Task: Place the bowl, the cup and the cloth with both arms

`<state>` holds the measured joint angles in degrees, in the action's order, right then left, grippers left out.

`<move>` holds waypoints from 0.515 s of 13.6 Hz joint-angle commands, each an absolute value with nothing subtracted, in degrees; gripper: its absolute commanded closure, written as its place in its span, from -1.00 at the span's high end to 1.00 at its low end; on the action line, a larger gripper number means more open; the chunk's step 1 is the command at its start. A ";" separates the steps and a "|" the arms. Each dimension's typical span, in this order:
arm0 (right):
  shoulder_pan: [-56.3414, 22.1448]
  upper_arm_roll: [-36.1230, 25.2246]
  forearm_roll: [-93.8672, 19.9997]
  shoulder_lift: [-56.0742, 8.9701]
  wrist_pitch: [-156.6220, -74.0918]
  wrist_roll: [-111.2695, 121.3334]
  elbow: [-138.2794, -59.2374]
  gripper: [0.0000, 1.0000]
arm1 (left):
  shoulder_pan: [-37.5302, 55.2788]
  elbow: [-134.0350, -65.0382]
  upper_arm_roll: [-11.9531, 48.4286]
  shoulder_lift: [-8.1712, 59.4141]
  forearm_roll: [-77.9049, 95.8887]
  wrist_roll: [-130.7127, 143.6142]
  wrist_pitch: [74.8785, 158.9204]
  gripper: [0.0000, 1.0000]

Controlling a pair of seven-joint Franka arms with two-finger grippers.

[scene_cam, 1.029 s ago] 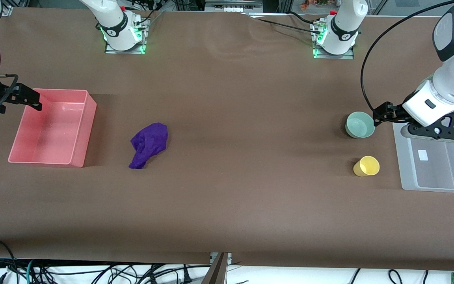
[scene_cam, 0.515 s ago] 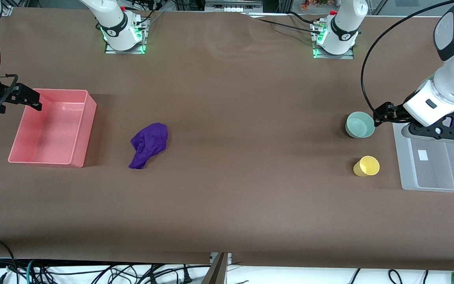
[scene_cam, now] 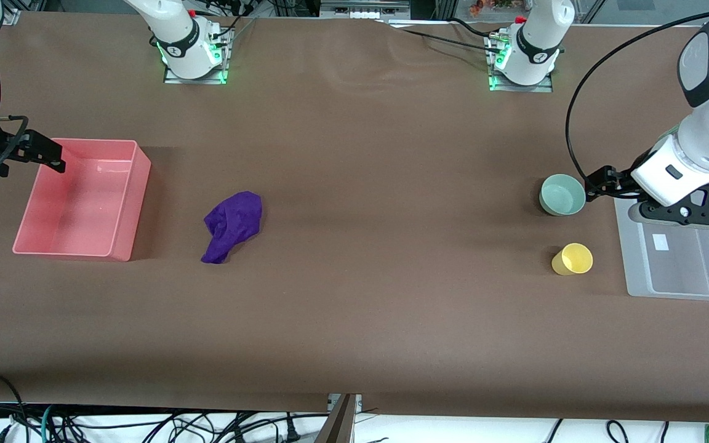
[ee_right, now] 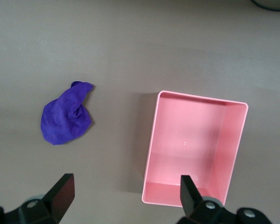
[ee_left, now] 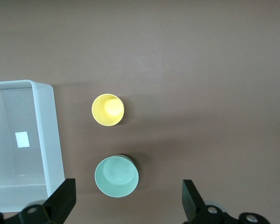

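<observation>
Change: the left arm has shifted a little toward its own end of the bench and its pincer has drawn slightly off the bowl; the right arm, bowl, cup and cloth are unmoved.
Bowl (scene_cam: 562, 194): small, round, glossy mint green, upright and empty, on the bench just beside the left pincer (scene_cam: 600, 183).
Cup (scene_cam: 572, 259): plain yellow, tapered, no handle, upright, nearer the front camera than the bowl and left pincer.
Cloth (scene_cam: 232, 226): deep purple, crumpled, on the bench beside the pink bin (scene_cam: 139, 184), well apart from both pincers.
Left pincer: fingers spread wide, holding nothing, hovering beside the clear tray (scene_cam: 634, 271).
Right pincer (scene_cam: 40, 154): waiting over the pink bin's edge, fingers wide apart, empty.
</observation>
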<state>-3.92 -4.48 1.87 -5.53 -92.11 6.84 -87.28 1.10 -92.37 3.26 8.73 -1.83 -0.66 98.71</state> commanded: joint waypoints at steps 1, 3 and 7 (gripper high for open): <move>-3.51 -4.22 1.67 -6.33 -91.05 7.21 -85.34 1.00 | 0.53 -91.05 3.52 9.49 -3.08 -1.05 97.47 1.00; -3.52 -4.13 1.58 -6.33 -91.05 7.12 -85.34 1.00 | -0.61 -91.23 3.60 10.28 -3.08 -4.46 96.25 1.00; -3.69 -4.13 1.50 -6.33 -91.14 6.95 -85.34 1.00 | -3.34 -94.03 3.60 11.25 -2.90 -12.98 96.24 1.00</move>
<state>-3.93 -4.45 1.87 -5.53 -92.11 6.84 -87.28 -1.81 -92.84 3.19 10.71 -1.92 -8.17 96.72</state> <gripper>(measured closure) 0.000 0.000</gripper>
